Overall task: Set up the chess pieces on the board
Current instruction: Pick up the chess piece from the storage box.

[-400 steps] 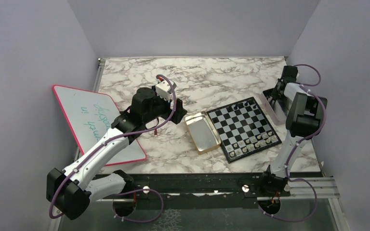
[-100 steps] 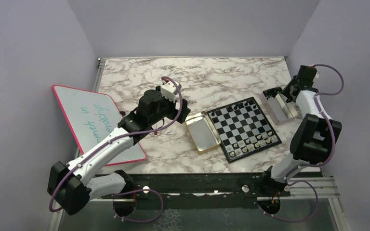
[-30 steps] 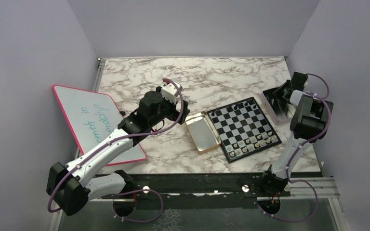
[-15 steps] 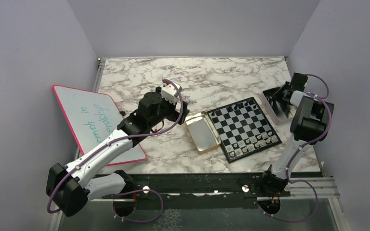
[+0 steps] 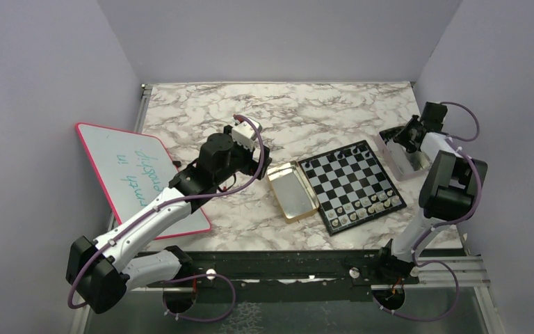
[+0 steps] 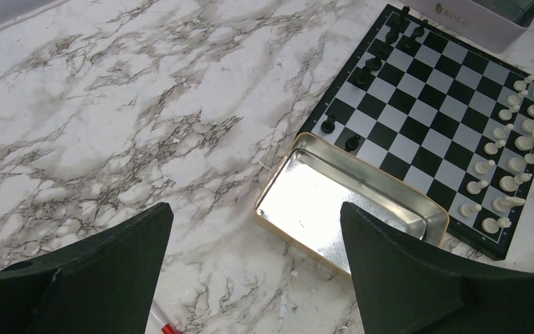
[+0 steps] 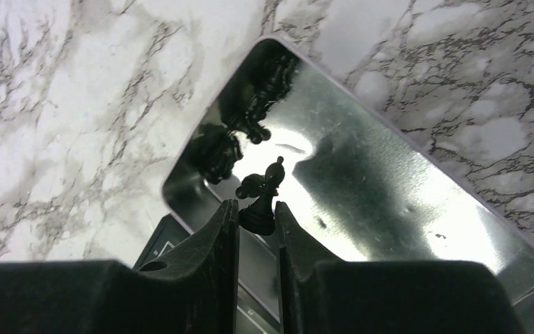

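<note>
The board [image 5: 351,182] lies right of centre, and the left wrist view also shows the board [image 6: 445,118]. Pale chess pieces [image 5: 368,204] line its near edge, black ones [image 5: 353,150] its far corner. My right gripper [image 7: 254,205] is shut on the base of one black chess piece [image 7: 268,182], held over a shiny silver tin [image 7: 389,188]. Other dark pieces [image 7: 219,153] lie in that tin's corner. From above, the right gripper [image 5: 398,139] hangs at the tin's far end. My left gripper [image 6: 257,209] is open and empty above bare marble, left of the gold tin [image 6: 278,216].
An empty gold tin [image 5: 278,191] lies against the board's left side. The silver tin [image 5: 407,163] sits at the board's right. A pink-rimmed whiteboard [image 5: 132,174] lies at the left edge. A small red-tipped object [image 6: 167,328] lies under the left gripper. Purple walls close three sides.
The right arm's elbow has swung right and toward the near edge, while its gripper stays over the silver tin. The left arm has hardly moved.
</note>
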`<state>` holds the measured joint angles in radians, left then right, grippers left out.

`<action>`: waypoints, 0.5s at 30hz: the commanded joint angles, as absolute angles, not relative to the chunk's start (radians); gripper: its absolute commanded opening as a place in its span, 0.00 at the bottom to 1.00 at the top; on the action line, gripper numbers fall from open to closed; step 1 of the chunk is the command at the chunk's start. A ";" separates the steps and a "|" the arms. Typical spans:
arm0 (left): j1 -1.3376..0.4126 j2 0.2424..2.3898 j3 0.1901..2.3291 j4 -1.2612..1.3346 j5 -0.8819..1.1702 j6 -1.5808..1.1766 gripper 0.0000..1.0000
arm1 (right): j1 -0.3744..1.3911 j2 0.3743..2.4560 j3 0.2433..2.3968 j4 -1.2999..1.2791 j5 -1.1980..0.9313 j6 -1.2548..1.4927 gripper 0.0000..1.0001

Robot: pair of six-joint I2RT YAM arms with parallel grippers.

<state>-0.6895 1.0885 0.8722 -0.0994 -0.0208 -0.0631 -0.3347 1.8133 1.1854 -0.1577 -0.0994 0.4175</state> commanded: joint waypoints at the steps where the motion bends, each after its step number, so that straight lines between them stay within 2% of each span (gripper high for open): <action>1: -0.692 1.097 0.877 -0.098 -0.045 -0.063 0.90 | -0.296 1.737 1.156 -0.173 -0.104 0.392 0.21; 15: -0.692 1.109 0.891 -0.100 -0.036 -0.104 0.86 | -0.091 1.409 1.002 -0.117 -0.136 0.299 0.21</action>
